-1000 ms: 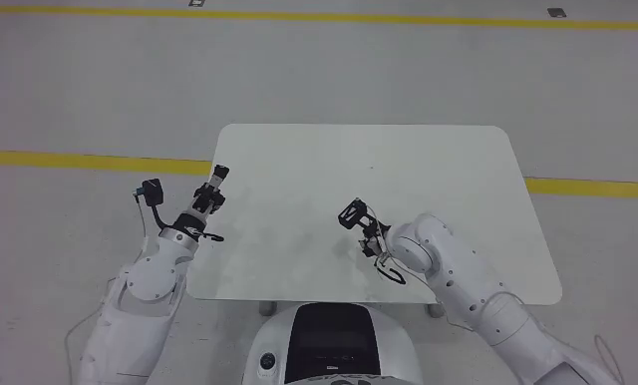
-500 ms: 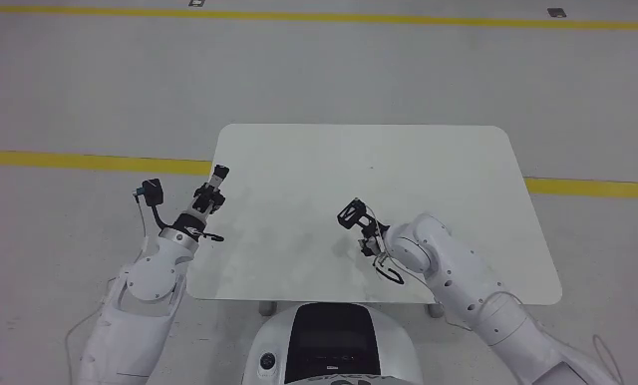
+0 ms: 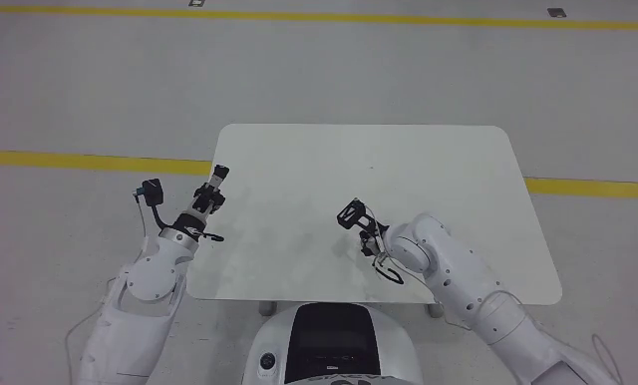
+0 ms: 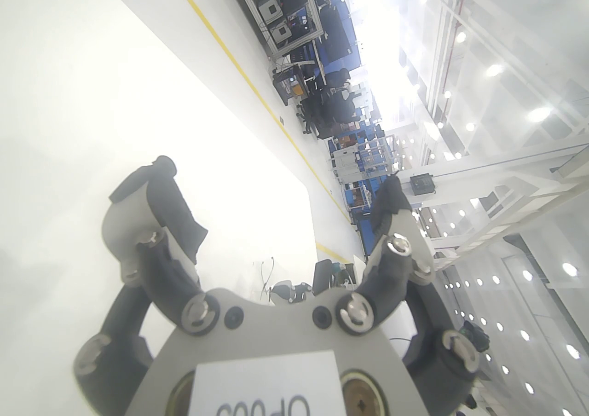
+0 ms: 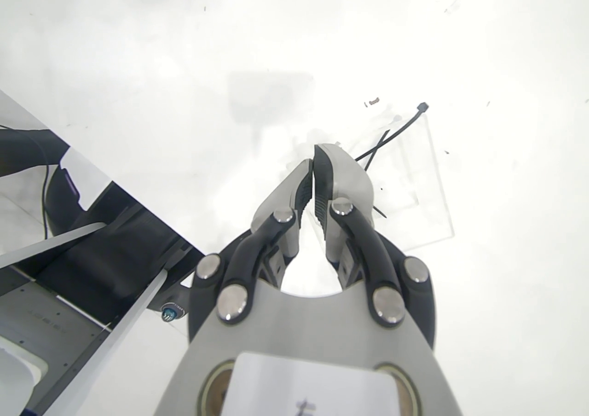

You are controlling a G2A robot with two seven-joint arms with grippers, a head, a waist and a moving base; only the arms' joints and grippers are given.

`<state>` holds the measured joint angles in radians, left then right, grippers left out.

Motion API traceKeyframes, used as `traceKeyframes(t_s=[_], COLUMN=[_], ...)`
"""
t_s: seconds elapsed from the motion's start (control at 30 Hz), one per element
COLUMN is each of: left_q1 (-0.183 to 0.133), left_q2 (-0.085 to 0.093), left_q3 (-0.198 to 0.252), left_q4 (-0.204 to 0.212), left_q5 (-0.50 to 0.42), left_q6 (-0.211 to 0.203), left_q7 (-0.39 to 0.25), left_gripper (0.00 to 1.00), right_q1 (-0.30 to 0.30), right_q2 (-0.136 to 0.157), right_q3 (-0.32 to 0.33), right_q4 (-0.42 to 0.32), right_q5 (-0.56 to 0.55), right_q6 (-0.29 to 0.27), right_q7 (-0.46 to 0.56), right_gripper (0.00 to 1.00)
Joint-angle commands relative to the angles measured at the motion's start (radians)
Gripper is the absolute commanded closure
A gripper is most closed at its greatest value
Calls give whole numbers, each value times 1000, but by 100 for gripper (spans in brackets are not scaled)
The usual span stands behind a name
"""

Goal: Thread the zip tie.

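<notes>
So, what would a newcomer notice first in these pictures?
Probably the thin black zip tie, which lies on a clear sheet on the white table, close by the shut right pincer. Next, the left pincer, wide open at the table's edge on the robot's left, holding nothing.

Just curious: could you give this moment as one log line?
left gripper: open, empty, at edge of white table | right gripper: shut, over thin black plastic zip tie | grip: unclear
</notes>
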<state>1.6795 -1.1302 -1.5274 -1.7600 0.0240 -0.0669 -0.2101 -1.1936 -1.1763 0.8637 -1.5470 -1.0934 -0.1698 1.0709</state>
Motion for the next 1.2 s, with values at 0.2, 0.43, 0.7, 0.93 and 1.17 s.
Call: traceKeyframes(t_s=[0.2,0.43,0.7,0.93,1.17], left_q1=[0,0,0,0,0], left_q2=[0,0,0,0,0], left_q3=[0,0,0,0,0], left_q4=[0,0,0,0,0], left_q5=[0,0,0,0,0], left_q6=[0,0,0,0,0], left_q7=[0,0,0,0,0], left_gripper=[0,0,0,0,0], right_q1=[-3,-13,-33,-50,-76], right_q2=[-1,1,5,5,11], right_q3=[4,17,38,60,94], right_q4=[-3,-16,-37,-53,-82], right_q5=[-3,-10,-23,-26,-25], right_q6=[2,9,33,73,90], right_q7=[-4,-12,-36,-68,-81], right_gripper=[100,100,100,100,100])
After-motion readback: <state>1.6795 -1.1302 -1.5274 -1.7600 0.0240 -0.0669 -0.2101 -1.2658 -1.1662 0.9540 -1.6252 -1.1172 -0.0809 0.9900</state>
